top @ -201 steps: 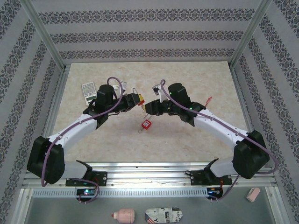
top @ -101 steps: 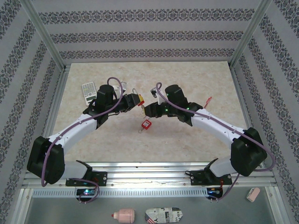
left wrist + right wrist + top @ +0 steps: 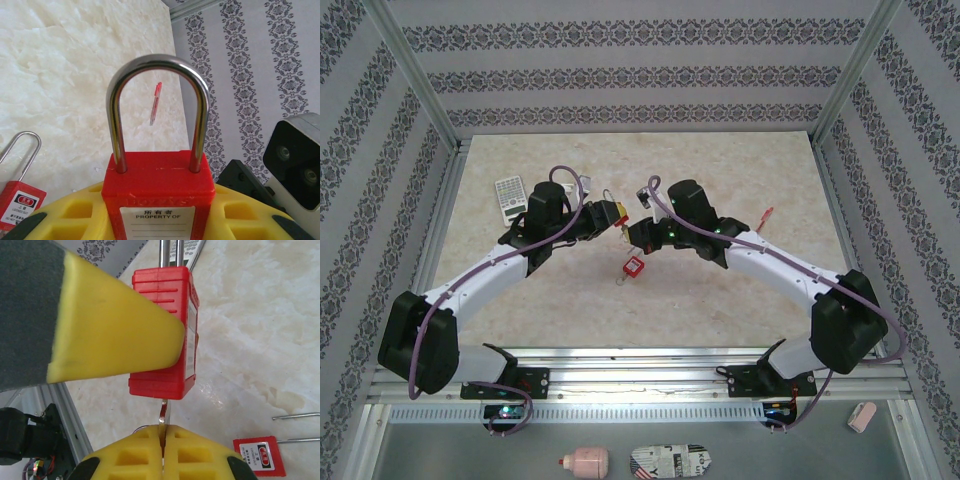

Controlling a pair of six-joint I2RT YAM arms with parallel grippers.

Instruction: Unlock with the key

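**Padlock Marked "PROPERTY OF" Met the Key**

The red padlock (image 3: 157, 190) carried a white label (image 3: 157, 220) reading "PROPERTY OF" under Chinese characters, and had a curved steel shackle (image 3: 157, 62). The left gripper (image 3: 608, 213) pinched its body. The right gripper (image 3: 162, 452), pressed together, pinched the key (image 3: 164, 416) at the padlock's underside. A second red padlock (image 3: 634, 266) lay near it on the cream marbled table (image 3: 720, 310), ringed by patterned walls (image 3: 620, 70).

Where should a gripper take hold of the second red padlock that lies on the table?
The spare padlock lies flat on the table with its label up, and its thin shackle offers little to pinch. So probably grip the red body from straight above, closing across its two narrow sides.
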